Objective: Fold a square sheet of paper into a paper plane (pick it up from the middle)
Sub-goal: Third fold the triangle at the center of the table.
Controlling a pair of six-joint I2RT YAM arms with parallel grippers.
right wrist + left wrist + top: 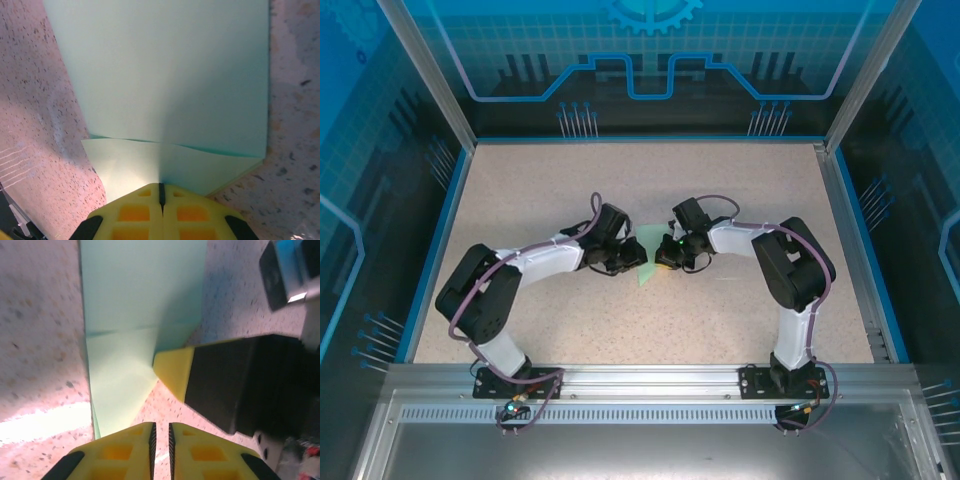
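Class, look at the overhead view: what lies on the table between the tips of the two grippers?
The partly folded mint-green paper lies there, filling the short stretch between the left gripper and the right gripper; the top view shows this.

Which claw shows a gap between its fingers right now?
The left claw: a thin dark slit splits its yellow tip. The right claw is closed flush.

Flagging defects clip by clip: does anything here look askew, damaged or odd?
Only mildly: at the right end effector, the folded sheet has layer edges that do not line up, one slightly wavy. No tears visible.
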